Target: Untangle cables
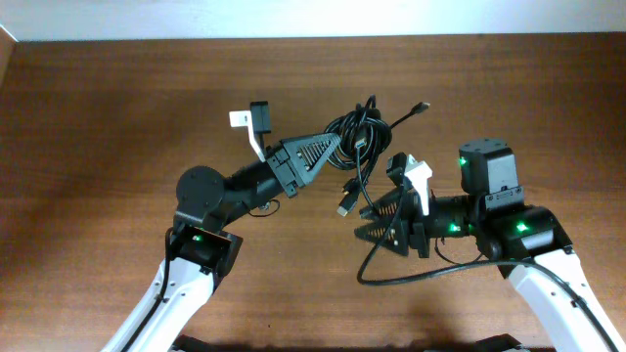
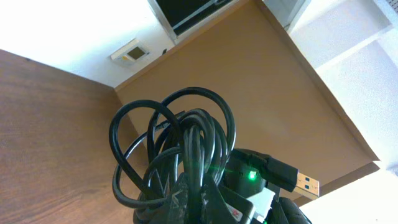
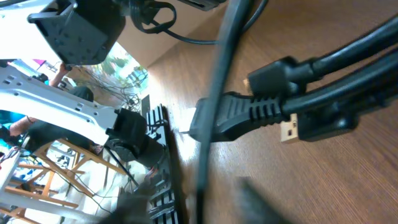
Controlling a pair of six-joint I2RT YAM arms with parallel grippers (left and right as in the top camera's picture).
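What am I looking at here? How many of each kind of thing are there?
Robot grippers: 2, the left gripper and the right gripper
Tangled black cable bundle: 1
Total: 3

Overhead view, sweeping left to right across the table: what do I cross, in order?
Left arm's round joint → left gripper → cables → right arm's black motor block.
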